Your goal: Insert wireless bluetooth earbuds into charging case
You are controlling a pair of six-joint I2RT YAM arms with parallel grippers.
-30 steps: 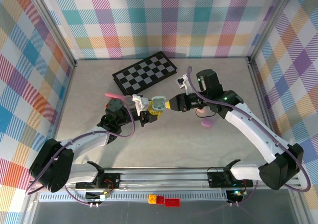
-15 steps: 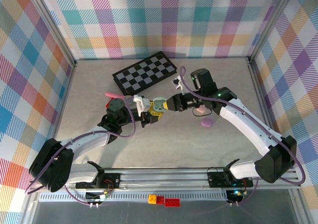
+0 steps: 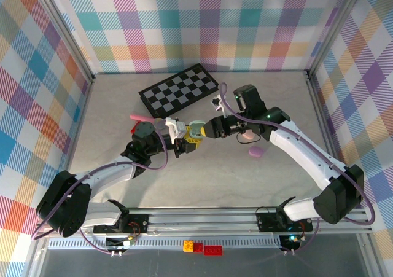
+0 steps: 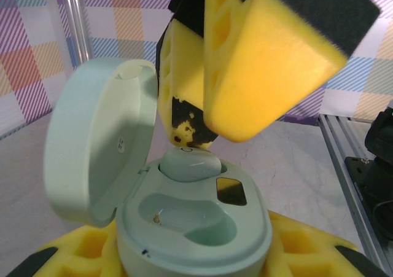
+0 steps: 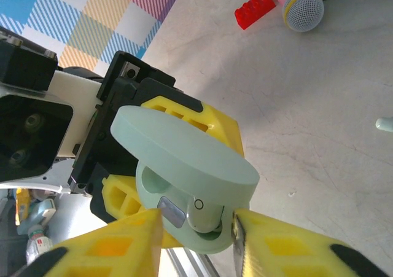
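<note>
The earbud (image 4: 189, 164) sits in the case (image 4: 184, 260), with the checkerboard (image 3: 178, 91) lying behind.

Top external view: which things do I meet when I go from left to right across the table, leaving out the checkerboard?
pink toy microphone → mint charging case, lid open → purple oval case

The left wrist view crops the charging case (image 4: 193, 240) below.
</note>
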